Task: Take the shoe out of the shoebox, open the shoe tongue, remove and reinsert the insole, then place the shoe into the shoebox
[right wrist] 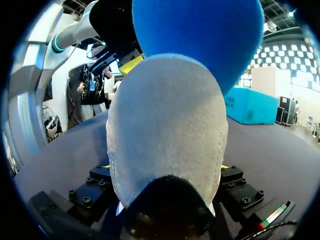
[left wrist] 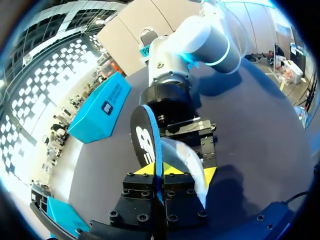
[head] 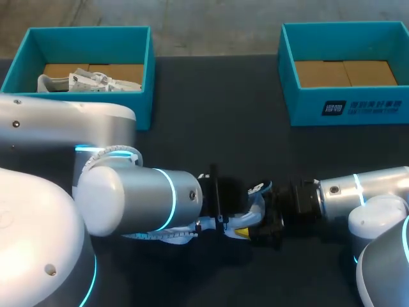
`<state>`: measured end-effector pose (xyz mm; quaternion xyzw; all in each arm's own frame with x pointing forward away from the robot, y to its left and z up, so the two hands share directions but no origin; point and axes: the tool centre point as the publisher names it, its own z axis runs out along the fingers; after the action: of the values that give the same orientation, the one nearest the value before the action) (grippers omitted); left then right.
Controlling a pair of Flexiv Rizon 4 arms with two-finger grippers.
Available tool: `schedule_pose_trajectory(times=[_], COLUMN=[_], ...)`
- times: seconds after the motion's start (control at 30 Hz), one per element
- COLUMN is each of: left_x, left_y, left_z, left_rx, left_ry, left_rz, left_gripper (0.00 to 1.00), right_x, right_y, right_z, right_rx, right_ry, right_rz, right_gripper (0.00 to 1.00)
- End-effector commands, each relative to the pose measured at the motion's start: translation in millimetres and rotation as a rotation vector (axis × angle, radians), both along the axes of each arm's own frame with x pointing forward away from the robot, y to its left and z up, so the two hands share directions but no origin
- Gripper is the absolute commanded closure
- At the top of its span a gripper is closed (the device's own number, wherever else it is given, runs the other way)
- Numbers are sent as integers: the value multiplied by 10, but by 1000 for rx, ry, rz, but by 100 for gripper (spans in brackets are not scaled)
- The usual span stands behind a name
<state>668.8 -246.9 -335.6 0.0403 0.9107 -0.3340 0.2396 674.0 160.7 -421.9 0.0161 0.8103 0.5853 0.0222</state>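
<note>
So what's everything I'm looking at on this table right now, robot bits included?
left shoebox: one, teal, table's far left.
right shoebox: one, teal, table's far right.
spare shoe: one, white, inside the left shoebox.
shoe: one, white, near middle, in the right gripper.
insole: one, blue, black top, by the shoe's heel.
table: one, dark.
left arm, right arm: white and silver.
left gripper: black, yellow tips, pinching the insole.
right gripper: black, clamping the shoe.
</note>
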Motion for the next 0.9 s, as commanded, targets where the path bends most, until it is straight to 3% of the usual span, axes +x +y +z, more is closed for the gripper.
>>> schedule_pose_trajectory(times=[0.03,0.3,0.9], left_x=[4,-70,-285], left_y=[71,103,-17], left_z=[44,181,725], left_rx=[-12,-44,-107], left_ry=[36,106,276], left_rz=[-30,-66,-133], left_gripper=[100,100,100], right_x=[-13,-13,-13], right_y=[9,9,9], right_z=[4,4,4], right_rx=[-3,-3,-3], right_ry=[0,0,0], right_rz=[-2,-2,-2], right_gripper=[100,100,100])
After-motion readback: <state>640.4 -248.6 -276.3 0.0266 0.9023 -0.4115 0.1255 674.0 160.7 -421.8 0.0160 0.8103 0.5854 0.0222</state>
